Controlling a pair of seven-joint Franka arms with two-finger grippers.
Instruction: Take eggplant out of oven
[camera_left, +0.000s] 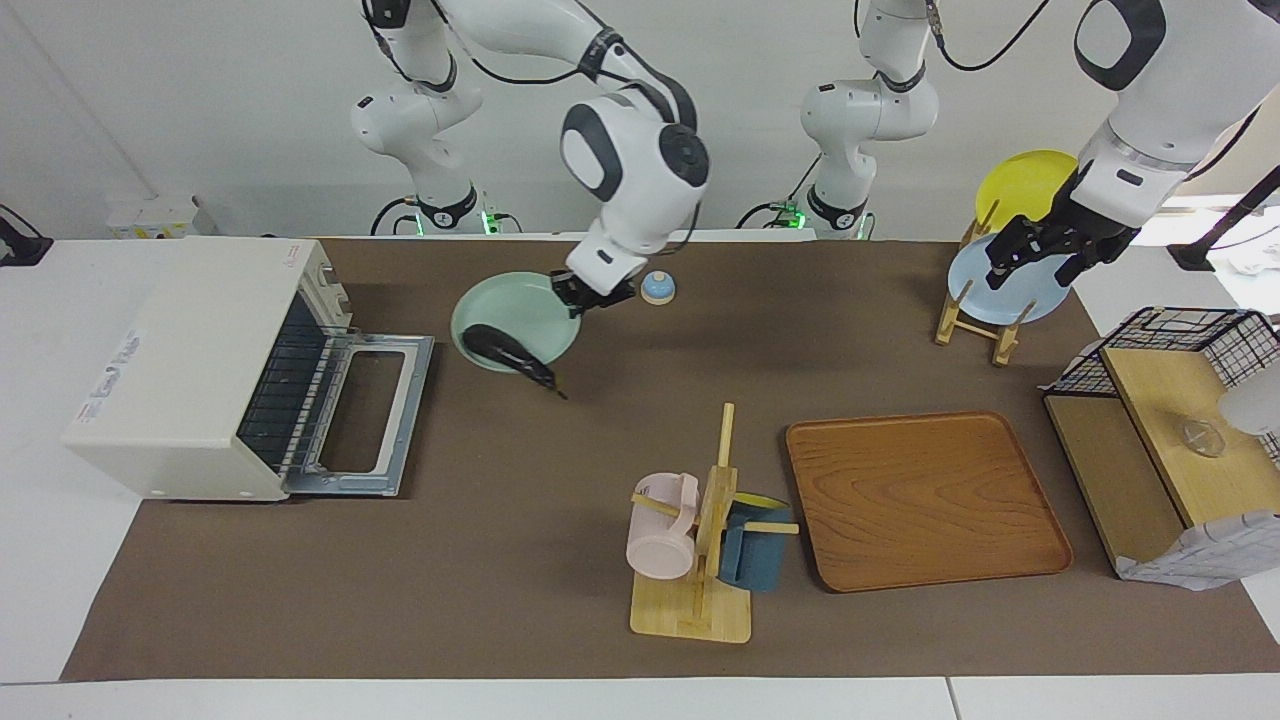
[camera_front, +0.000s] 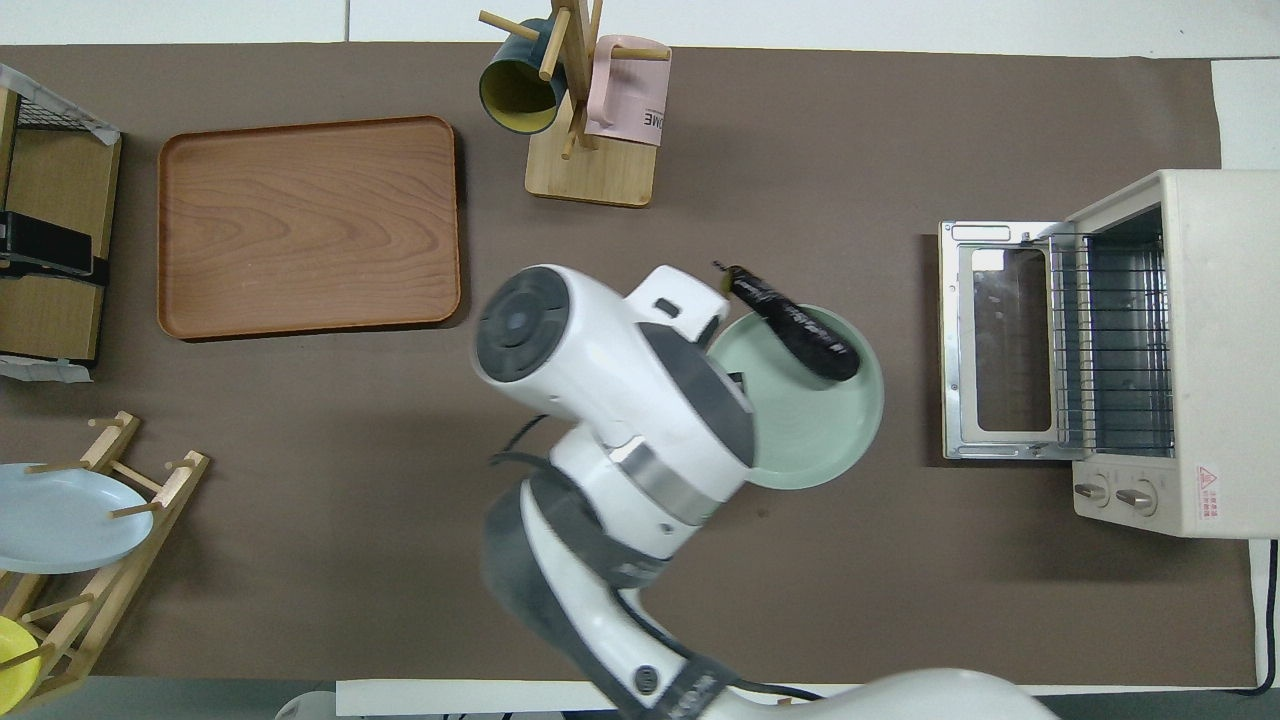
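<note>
The right gripper (camera_left: 592, 293) is pinching the green plate's (camera_left: 520, 320) rim. The eggplant (camera_left: 508, 354) is lying on the plate at the gripper's seven o'clock in the facing view, its long axis running ten to four. The left gripper (camera_left: 1046, 258) is waiting open over the plate rack (camera_left: 975, 325).

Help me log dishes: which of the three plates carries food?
The pale green plate held by the right gripper; the eggplant lies on it. The light blue plate and yellow plate stand bare in the rack.

The pink mug (camera_front: 632, 88) shows only the letters "ME" (the rest is hidden).
</note>
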